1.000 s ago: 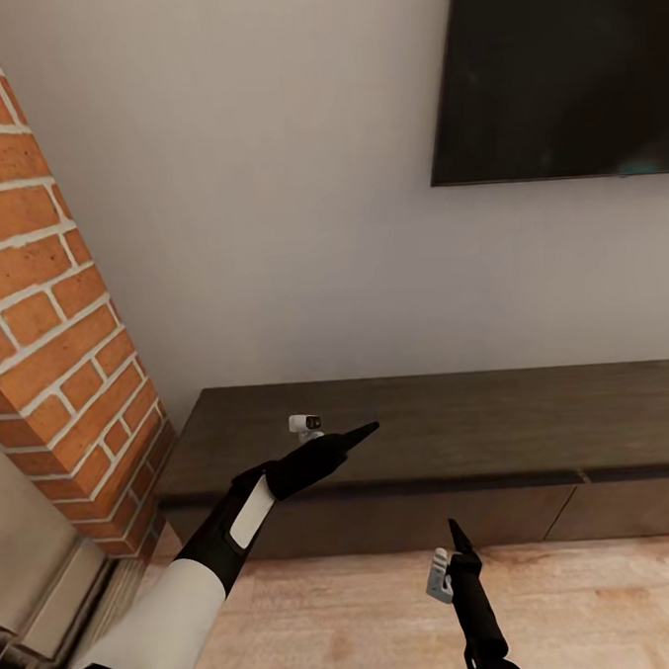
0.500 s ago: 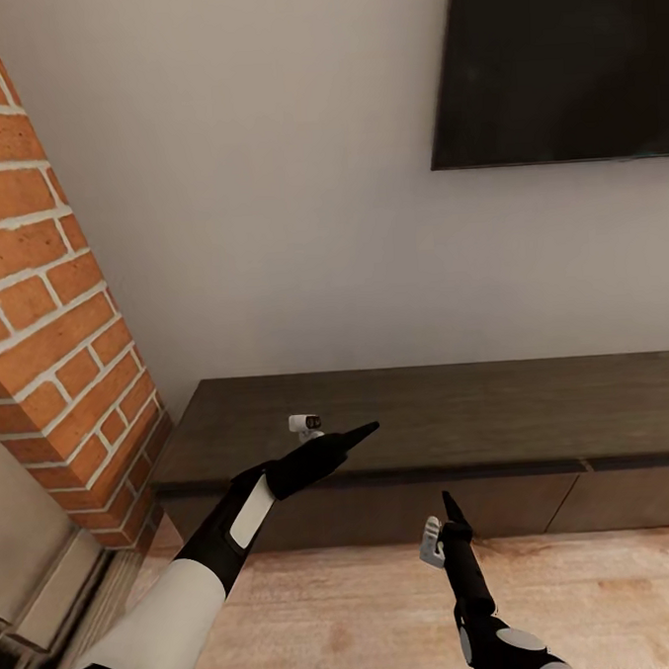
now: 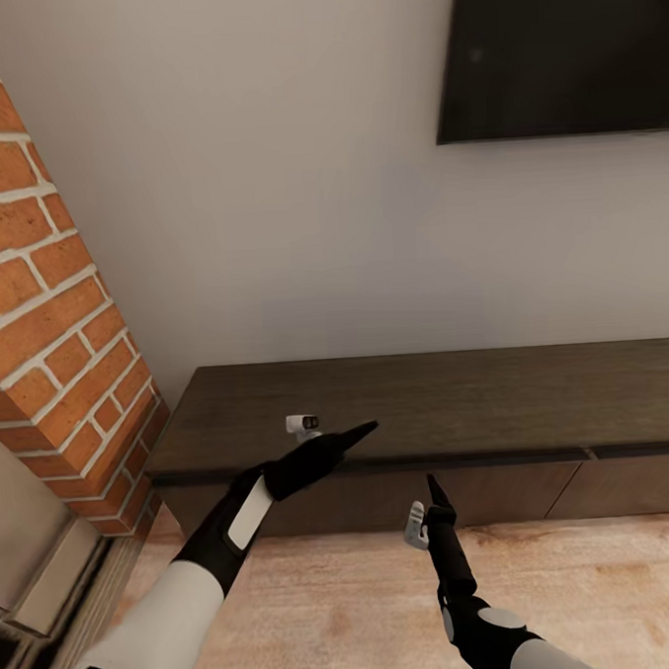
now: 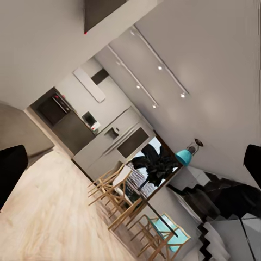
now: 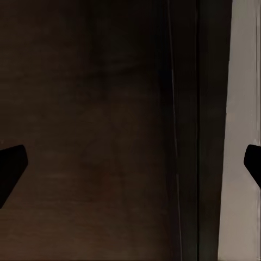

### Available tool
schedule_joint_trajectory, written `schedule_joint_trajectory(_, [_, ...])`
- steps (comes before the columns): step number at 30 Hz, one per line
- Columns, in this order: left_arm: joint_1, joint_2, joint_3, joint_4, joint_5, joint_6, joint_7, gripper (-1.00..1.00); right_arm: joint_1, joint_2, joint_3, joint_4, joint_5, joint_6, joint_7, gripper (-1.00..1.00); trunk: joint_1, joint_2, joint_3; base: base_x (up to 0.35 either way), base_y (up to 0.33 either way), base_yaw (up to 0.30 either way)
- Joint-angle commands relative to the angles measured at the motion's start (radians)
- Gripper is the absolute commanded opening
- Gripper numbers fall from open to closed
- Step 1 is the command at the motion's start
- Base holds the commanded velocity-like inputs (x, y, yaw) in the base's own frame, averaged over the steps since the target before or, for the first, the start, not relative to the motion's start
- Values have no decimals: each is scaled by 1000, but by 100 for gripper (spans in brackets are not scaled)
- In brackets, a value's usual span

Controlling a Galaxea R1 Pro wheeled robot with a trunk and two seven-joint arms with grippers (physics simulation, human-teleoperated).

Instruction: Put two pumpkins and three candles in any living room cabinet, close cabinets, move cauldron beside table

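Nearest, the right gripper (image 3: 435, 491) points at the cabinet (image 3: 458, 416) front, jaws spread wide and empty. The left gripper (image 3: 365, 432) hangs over the cabinet's front edge, likewise wide apart, empty. Behind, a black screen (image 3: 555, 49) hangs on the wall.

The left arm reached forward and to the right, its white forearm giving way to a black wrist. The left gripper (image 3: 358, 433) pointed right, with its fingers (image 4: 12, 166) spread wide and nothing between them. The right arm rose from below, and the right gripper (image 3: 435, 489) pointed up, likewise parted and empty.
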Motion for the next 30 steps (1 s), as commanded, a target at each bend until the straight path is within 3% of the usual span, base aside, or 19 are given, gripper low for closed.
schedule_joint_trajectory(1, [5,1,-3,-5,15,11,-7,100,-6,0,-2,1,10,7,-5,100,0,0,-1,0,0,0])
schedule_joint_trajectory(7, [37,1,-2,-7,31,11,-12,100,-6,1,-1,1,11,9,-8,100,0,0,-1,0,0,0])
schedule_joint_trajectory(15, [40,1,-2,-8,74,9,-13,100,-6,1,2,5,22,36,-8,100,0,0,-1,0,0,0])
schedule_joint_trajectory(23, [40,1,-3,-8,75,9,-13,100,-6,1,2,10,60,80,-7,100,0,0,-1,0,0,0])
schedule_joint_trajectory(30, [41,1,-3,-8,76,10,-22,100,-6,1,2,9,64,120,-7,100,0,0,-1,57,0,0])
